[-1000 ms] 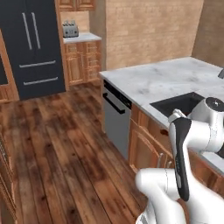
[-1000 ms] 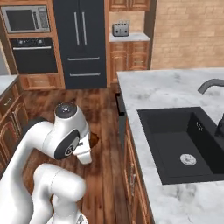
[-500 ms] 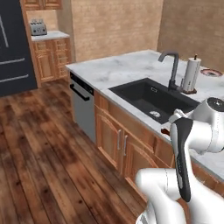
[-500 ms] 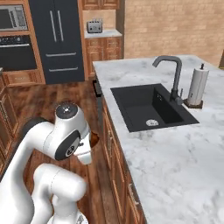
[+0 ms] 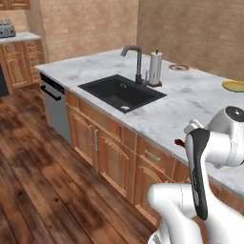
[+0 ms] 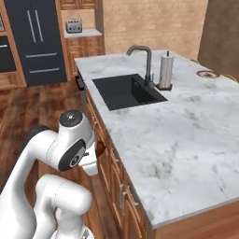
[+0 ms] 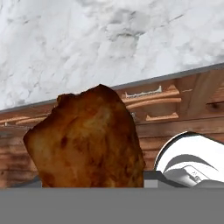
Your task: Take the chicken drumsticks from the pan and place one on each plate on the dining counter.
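Carriage stage, item in transit. Glossy reddish-brown chicken drumstick point(image 7: 87, 140) is seen close before the hand camera, apparently pinched between the tips of the two-finger gripper point(image 6: 95, 151), though the fingers themselves are hidden behind the meat. Since a second ago the whole scene has shifted: the base has been driven along the white-grey marble dining counter point(image 6: 186, 140), so that the black sink point(image 6: 128, 91), curved tap and paper-towel stand are now seen further left. Yellow-rimmed plate point(image 5: 234, 86) and dark reddish-brown-rimmed plate point(image 6: 207, 73) have been brought into view at the far end. Delivery is judged near; placement is not yet done.
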